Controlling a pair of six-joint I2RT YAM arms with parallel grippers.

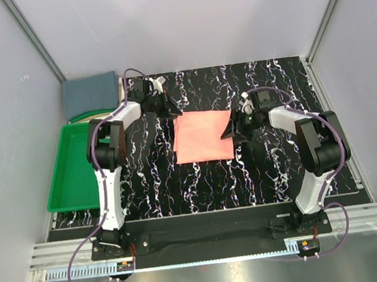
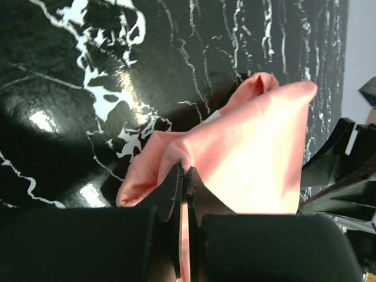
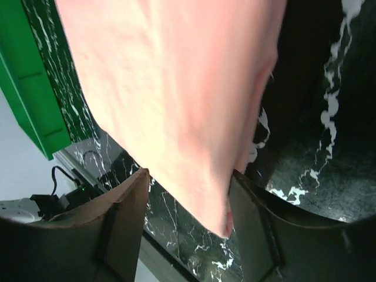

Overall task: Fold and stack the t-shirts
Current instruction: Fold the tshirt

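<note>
Salmon-pink t-shirt (image 1: 203, 136) lies folded on counter (image 1: 285, 88) between arms: left end effector (image 1: 174, 111) pinching its far-left corner, right end effector (image 1: 231, 131) spread astride its right edge.

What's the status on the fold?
Left hand shut on salmon-pink cloth t-shirt corner. Right hand open around its edge. Slate blue-grey t-shirt lies back-left. Nothing blocking.
</note>
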